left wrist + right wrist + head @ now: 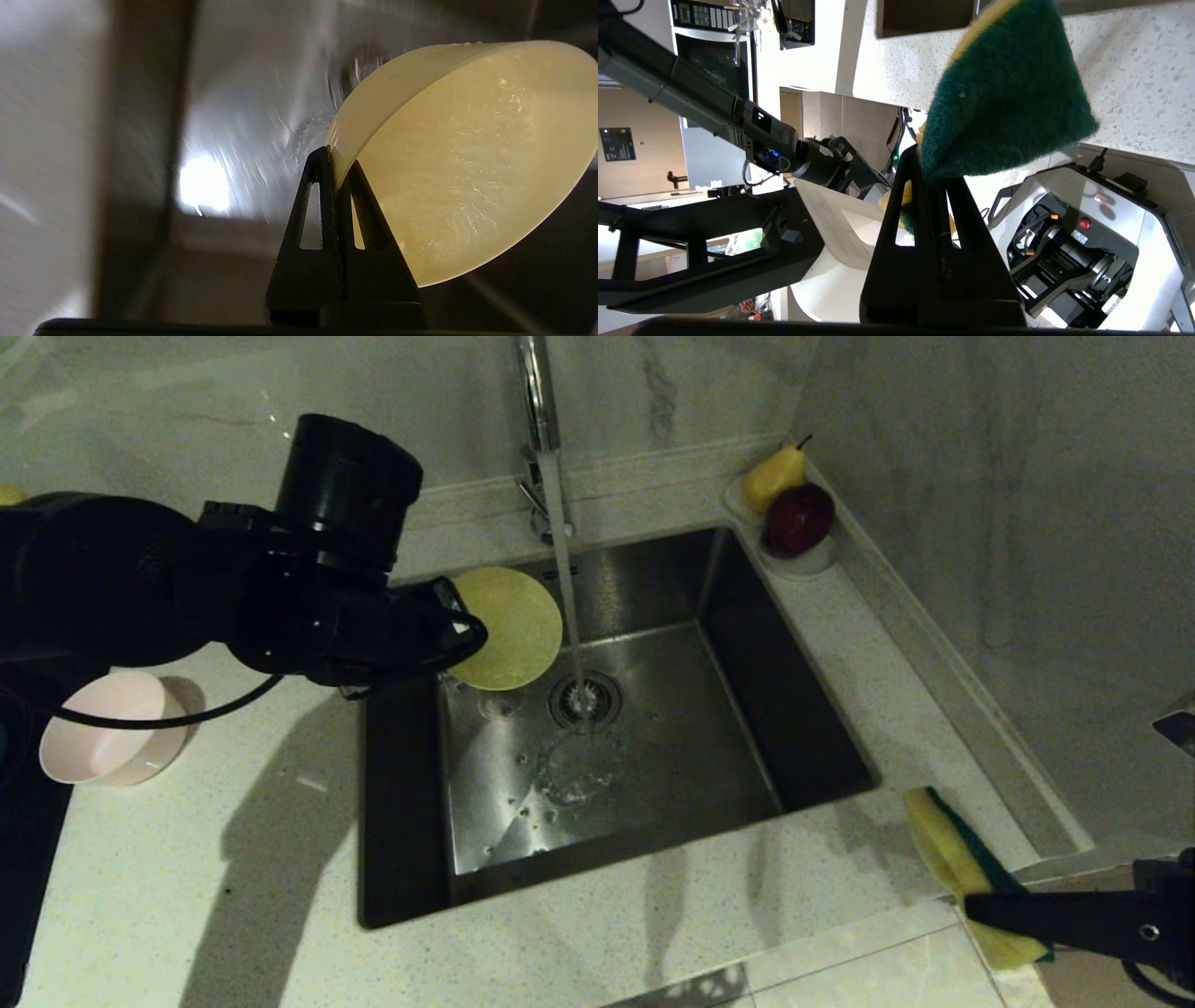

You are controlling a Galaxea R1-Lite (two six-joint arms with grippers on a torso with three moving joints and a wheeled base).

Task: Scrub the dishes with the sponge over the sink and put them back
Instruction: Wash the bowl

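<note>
Now, you had the left gripper [337, 163] out over the sink [747, 653], fingers [366, 205] clamped on the rim of the yellow bowl [509, 627], which hung tilted beside the running stream from the tap [534, 392]. That bowl looked thin, light plastic and wet, so I'd judge it slippery; a rim pinch was the only sensible hold, and it could swivel. Your right gripper [931, 161] waited near the table's [233, 859] front right corner, fingers pinched around the middle of the sponge [952, 854], soft enough to flop and fold. The pink bowl [112, 728] sat on the table left of the sink.
</note>
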